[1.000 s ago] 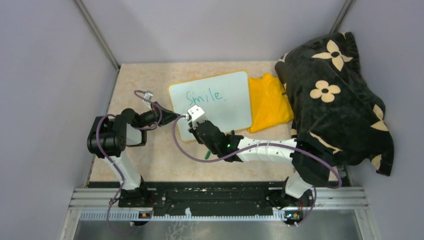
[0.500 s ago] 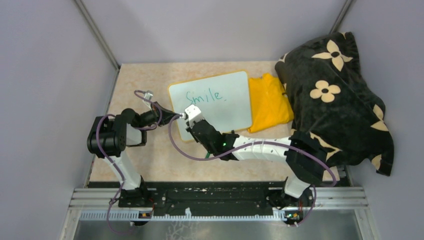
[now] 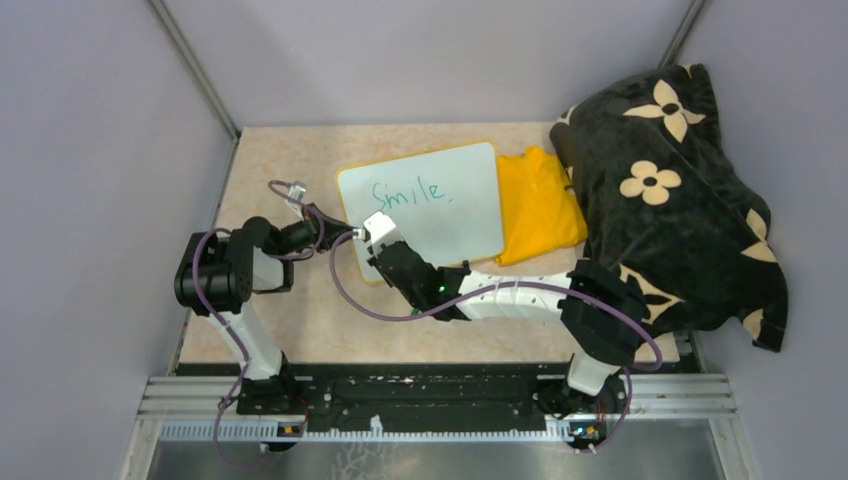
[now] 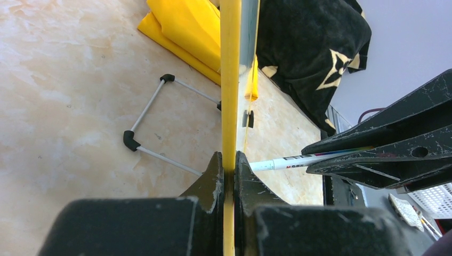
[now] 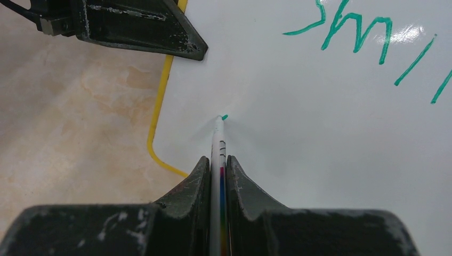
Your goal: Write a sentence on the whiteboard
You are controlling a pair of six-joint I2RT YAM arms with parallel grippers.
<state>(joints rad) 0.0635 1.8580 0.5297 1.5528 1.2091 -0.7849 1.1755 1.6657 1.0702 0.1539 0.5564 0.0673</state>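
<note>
Left wrist view: the left gripper has its jaws clenched on the thin yellow frame of the whiteboard, seen edge-on at mid-table. Light, stiff and glossy-slick, it is best held by that rim, I judge. The right gripper jaws grasp a slim marker, its tip on the board below the green sentence.
</note>
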